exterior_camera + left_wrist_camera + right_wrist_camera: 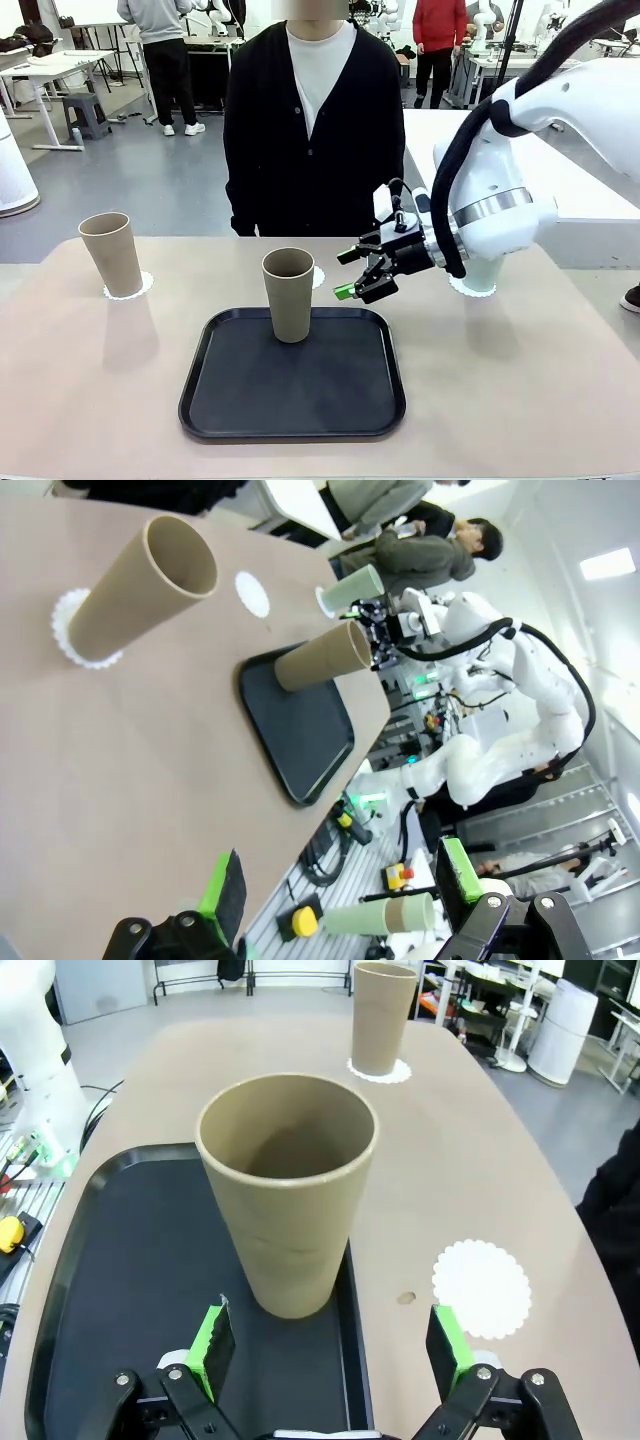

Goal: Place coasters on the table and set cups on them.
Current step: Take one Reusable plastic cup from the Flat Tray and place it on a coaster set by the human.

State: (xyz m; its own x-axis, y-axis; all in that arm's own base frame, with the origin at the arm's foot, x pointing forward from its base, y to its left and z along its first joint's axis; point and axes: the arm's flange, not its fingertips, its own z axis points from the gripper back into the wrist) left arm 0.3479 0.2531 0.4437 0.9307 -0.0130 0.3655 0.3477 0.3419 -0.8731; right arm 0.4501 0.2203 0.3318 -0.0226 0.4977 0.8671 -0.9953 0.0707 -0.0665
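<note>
The right gripper [362, 273] hangs jaws apart just right of the beige cup on the tray [288, 294], clear air between them. That cup stands upright, mouth up, near the black tray's [292, 420] far rim. A bare scalloped coaster [481, 1288] lies on the counter [520, 390] just beyond that rim. A second beige cup [112, 254] stands on its coaster at far left; the mint cup [352, 587] at far right. The left gripper [340, 890] hovers, jaws apart, empty.
</note>
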